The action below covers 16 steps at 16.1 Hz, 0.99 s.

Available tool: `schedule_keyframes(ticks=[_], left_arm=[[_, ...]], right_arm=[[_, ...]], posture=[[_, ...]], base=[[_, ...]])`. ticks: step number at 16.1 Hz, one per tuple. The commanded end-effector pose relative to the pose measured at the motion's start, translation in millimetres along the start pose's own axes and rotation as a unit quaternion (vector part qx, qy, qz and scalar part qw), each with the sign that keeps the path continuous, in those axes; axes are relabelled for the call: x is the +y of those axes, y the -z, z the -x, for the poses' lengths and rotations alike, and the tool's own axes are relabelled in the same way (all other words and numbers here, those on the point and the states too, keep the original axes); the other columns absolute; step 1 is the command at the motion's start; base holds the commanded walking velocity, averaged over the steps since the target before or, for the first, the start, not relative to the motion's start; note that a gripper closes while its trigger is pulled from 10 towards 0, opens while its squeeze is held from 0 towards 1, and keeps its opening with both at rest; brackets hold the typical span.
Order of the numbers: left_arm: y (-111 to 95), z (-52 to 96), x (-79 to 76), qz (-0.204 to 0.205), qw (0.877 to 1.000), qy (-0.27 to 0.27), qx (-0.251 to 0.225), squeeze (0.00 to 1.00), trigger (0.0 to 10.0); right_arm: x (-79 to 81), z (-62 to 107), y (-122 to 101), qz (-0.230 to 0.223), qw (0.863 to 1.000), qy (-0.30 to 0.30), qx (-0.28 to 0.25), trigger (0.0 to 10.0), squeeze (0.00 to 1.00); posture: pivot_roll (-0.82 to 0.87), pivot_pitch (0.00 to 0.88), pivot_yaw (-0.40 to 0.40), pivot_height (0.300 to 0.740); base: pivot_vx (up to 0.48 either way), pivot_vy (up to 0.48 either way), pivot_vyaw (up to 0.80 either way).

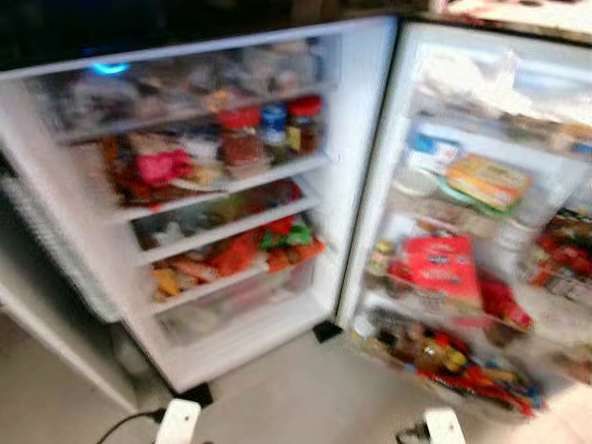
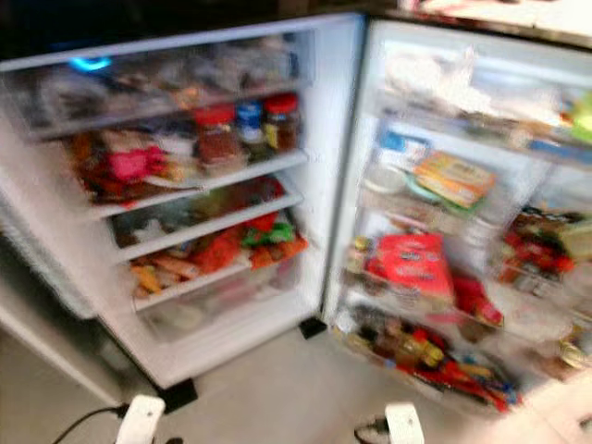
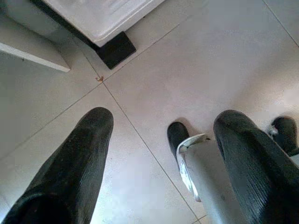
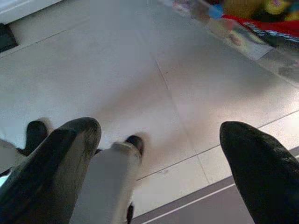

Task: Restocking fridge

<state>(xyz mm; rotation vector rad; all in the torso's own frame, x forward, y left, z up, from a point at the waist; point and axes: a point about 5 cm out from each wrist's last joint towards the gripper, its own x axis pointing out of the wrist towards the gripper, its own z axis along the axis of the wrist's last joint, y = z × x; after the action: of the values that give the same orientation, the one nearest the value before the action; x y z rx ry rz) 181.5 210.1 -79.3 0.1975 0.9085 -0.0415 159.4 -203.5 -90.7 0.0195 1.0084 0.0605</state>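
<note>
1. Both pincers, left gripper (image 3: 159, 158) and right gripper (image 4: 159, 158), hang released and empty over the floor (image 3: 196, 60).
2. Ahead of and above them, the fridge (image 1: 356, 139) stands open, shelves crowded.
3. Red-lidded jars (image 1: 242, 139): judged heavy, rigid, breakable; grip the body.
4. Red packet (image 1: 442, 268): likely soft; pinch its edge.

My two head eyes look forward and down, blurred, into the open fridge (image 1: 231, 185) and its door (image 1: 481, 240), sharing nearly the whole scene. Each wrist camera looks down along its own black fingers, spread, at the tile floor (image 3: 196, 60), high above it, catching the fridge's base.
</note>
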Motion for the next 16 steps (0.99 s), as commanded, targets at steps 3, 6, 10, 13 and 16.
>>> schedule_keyframes(ticks=[3,6,10,13,16], left_arm=[[2.2,0.0,-7.1,0.000,1.000,0.009,0.002,0.00,10.0],[3.4,0.2,-7.7,0.003,1.000,0.009,0.004,0.00,10.0],[3.1,0.2,-7.4,0.006,1.000,0.007,0.004,0.00,10.0],[3.1,0.2,-7.1,0.007,1.000,0.006,0.003,0.00,10.0],[3.2,0.2,-6.9,0.006,1.000,0.006,0.003,0.00,10.0]], right_arm=[[-5.7,2.2,5.7,-0.003,1.000,0.010,0.008,10.0,0.00],[-6.3,2.1,4.9,-0.001,1.000,0.009,0.009,10.0,0.00],[-7.0,2.0,4.0,0.003,1.000,0.011,0.010,10.0,0.00],[-6.8,2.0,3.7,0.004,1.000,0.010,0.009,10.0,0.00],[-6.6,2.0,4.0,0.003,1.000,0.010,0.010,10.0,0.00]], posture=[[0.02,0.000,-0.040,0.740],[0.02,0.000,-0.045,0.740],[0.02,0.000,-0.045,0.740],[0.03,0.000,-0.044,0.740],[0.02,0.000,-0.043,0.740]], base=[[0.000,-0.335,0.00],[0.000,-0.364,0.00],[0.000,-0.388,0.00],[0.000,-0.393,0.00],[0.000,-0.395,0.00]])
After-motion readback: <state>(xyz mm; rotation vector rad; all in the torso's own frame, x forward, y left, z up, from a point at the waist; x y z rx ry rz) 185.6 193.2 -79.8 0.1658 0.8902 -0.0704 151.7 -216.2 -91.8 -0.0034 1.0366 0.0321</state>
